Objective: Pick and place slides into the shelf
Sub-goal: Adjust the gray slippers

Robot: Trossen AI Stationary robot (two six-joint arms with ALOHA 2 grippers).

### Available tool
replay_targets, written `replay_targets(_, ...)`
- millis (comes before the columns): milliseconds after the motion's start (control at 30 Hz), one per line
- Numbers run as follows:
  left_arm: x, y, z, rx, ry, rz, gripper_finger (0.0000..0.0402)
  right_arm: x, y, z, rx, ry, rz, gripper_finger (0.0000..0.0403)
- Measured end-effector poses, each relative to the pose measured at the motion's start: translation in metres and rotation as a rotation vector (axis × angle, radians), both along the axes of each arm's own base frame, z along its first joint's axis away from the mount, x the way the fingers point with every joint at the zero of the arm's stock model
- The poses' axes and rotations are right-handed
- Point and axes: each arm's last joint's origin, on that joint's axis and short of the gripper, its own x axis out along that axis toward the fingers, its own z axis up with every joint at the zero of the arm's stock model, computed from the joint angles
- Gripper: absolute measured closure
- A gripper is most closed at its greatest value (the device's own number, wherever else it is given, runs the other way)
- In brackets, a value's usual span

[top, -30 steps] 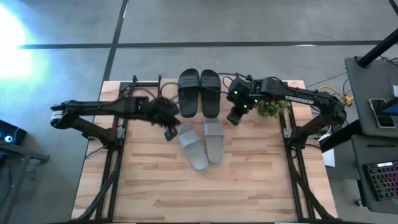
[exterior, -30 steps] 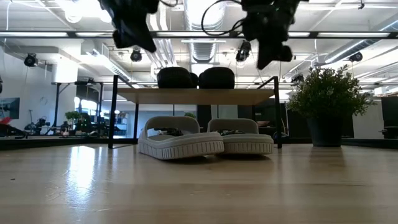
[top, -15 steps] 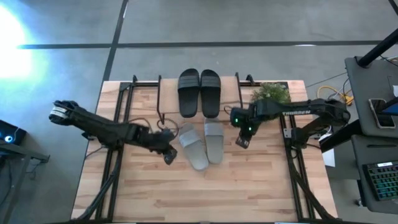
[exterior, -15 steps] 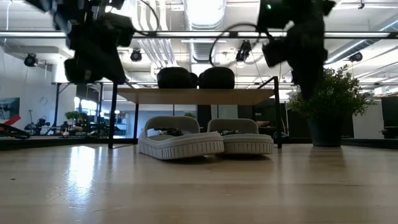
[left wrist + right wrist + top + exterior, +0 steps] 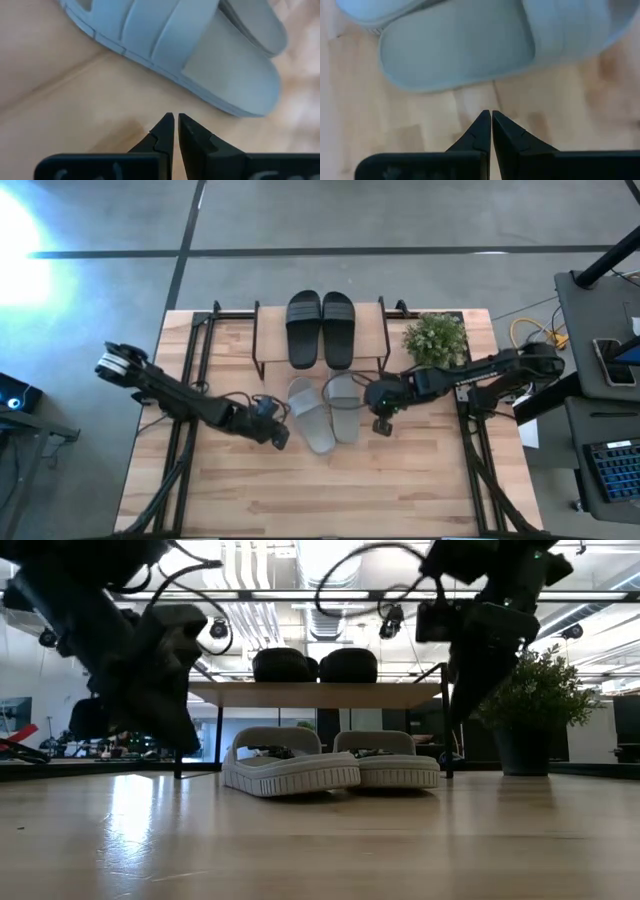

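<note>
Two black slides (image 5: 321,329) lie side by side, soles down, on the shelf's top board (image 5: 368,340). Two light grey slides (image 5: 326,412) rest soles down on the tabletop just in front of the shelf (image 5: 320,693). My left gripper (image 5: 281,439) is shut, low over the table just left of the left grey slide (image 5: 200,45), touching nothing. My right gripper (image 5: 381,425) is shut too, pointing down just right of the right grey slide (image 5: 460,55), also touching nothing.
A potted plant (image 5: 435,338) stands at the back right, beside the shelf. Black frame bars (image 5: 190,380) run along the table's left and right sides. Bare wooden tabletop (image 5: 330,490) stretches toward the near edge.
Both grippers have come down from above the shelf and toward the table's near edge, and now flank the grey slides, the left on their left, the right on their right. The left gripper has also rolled. Both have stayed shut. The slides have not moved.
</note>
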Motion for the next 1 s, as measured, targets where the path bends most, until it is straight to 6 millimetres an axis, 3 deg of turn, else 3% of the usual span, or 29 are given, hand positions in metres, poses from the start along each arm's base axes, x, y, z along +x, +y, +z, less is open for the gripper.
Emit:
replay_targets(200, 0.006, -0.014, -0.013, 0.145, -0.074, 0.077, 0.0391, 0.0, 0.014, 0.002, -0.235, -0.028, 0.101, 0.0394)
replay_targets(467, 0.018, -0.018, -0.04, 0.142, -0.086, 0.152, 0.0391, -0.003, 0.025, 0.0, -0.294, -0.018, 0.209, 0.0394)
replay_targets(667, 0.024, -0.014, -0.053, 0.175, -0.154, 0.306, 0.0391, -0.014, 0.052, -0.005, -0.511, 0.023, 0.495, 0.0394)
replay_targets(1000, 0.027, 0.005, -0.06, 0.252, -0.151, 0.409, 0.0391, -0.025, 0.061, -0.029, -0.342, 0.085, 0.596, 0.0394)
